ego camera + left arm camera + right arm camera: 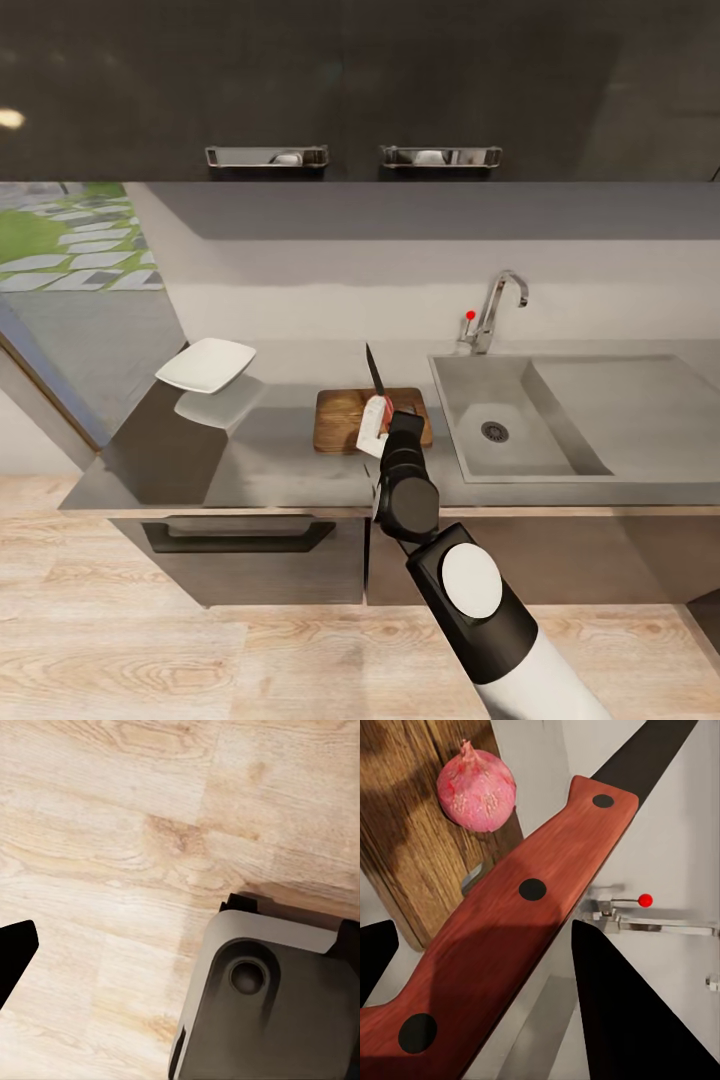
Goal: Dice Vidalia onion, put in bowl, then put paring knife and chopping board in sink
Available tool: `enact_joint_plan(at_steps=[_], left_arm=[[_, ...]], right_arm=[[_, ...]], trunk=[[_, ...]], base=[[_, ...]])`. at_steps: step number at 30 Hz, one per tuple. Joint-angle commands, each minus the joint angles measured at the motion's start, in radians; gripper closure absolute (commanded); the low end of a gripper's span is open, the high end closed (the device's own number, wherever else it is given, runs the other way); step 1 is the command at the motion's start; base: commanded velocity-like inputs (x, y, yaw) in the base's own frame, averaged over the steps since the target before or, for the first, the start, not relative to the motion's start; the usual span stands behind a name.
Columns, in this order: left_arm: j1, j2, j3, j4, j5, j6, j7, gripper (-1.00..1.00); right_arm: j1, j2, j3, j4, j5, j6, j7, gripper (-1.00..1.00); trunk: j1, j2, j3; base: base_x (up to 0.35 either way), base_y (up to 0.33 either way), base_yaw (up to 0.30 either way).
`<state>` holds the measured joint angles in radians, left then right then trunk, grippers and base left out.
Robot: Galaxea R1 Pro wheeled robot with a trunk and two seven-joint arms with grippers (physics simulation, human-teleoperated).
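Observation:
The chopping board point(340, 420) lies on the countertop point(270, 450) just left of the sink point(470, 440). My right gripper point(375, 425) hovers over the board's right half, shut on the paring knife point(374, 372), whose dark blade points toward the wall. In the right wrist view the reddish handle point(510, 922) runs between my fingers point(622, 1012). The Vidalia onion point(476, 786) rests whole on the board point(405, 832), apart from the knife. The white bowl point(206, 364) sits at the counter's far left. My left gripper point(187, 937) hangs open over the floor.
The chrome faucet point(497, 305) with its red-tipped lever stands behind the sink basin, and a drainboard point(640, 410) runs to the right. Dark upper cabinets point(350, 90) hang overhead. Wooden floor point(112, 832) and the robot's base point(270, 997) lie under the left arm.

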<state>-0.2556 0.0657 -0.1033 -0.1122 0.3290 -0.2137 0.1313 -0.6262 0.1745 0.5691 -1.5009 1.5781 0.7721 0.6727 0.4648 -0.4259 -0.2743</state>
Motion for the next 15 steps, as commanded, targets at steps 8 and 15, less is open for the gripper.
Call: enact_joint_plan(at_steps=[8,15], left_arm=[[-0.001,0.000,-0.010,0.000,0.007,-0.004,0.004,-1.00],[-0.001,0.000,-0.010,0.000,0.007,-0.004,0.004,-1.00]], right_arm=[[-0.001,0.000,0.000,-0.015,0.013,0.003,0.007,1.00],[-0.001,0.000,-0.001,-0.042,0.036,0.003,0.006,1.00]], trunk=[[0.020,-0.037,-0.017],[0.020,-0.037,-0.017]], base=[[0.000,0.000,0.000],[0.000,0.000,0.000]])
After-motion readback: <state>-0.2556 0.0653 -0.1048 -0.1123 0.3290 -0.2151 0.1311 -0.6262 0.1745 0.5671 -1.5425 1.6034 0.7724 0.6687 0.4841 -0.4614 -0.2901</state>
